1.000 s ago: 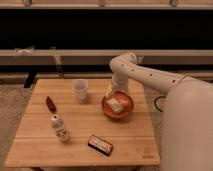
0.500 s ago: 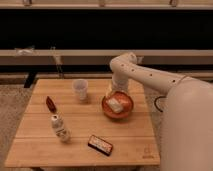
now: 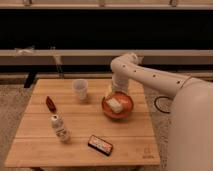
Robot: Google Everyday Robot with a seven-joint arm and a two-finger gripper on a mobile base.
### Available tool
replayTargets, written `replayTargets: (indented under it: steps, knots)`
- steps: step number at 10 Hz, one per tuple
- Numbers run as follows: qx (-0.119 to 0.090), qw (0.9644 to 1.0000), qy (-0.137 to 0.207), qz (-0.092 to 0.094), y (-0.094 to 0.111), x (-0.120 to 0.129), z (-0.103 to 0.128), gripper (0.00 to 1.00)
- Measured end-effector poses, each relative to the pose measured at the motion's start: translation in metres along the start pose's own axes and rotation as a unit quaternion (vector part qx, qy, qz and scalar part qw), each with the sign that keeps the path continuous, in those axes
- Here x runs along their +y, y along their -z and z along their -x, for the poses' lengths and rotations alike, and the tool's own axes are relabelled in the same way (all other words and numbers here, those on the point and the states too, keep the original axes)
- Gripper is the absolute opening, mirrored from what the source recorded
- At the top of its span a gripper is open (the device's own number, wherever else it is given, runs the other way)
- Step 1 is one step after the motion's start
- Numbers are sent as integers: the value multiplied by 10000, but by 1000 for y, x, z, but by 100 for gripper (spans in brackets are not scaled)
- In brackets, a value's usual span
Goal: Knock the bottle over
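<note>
The bottle point(image 3: 59, 128) is small and white with a rounded cap and a patterned label. It stands on the front left part of the wooden table point(image 3: 75, 155), leaning slightly. My gripper point(image 3: 115, 92) is at the end of the white arm, low over the far rim of an orange bowl point(image 3: 118, 107) at the table's middle right. It is well to the right of the bottle and apart from it.
A translucent white cup point(image 3: 80, 90) stands at the back centre. A flat dark red object point(image 3: 50, 103) lies left of it, behind the bottle. A dark packet point(image 3: 100, 145) lies near the front edge. The bowl holds a pale block. My white body fills the right side.
</note>
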Motion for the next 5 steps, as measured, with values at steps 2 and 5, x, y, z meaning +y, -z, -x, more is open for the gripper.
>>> replayTargets:
  steps: [2, 5]
  knots:
    - [107, 9993, 337, -122, 14, -19, 26, 80]
    - [212, 9937, 1082, -215, 34, -69, 90, 80]
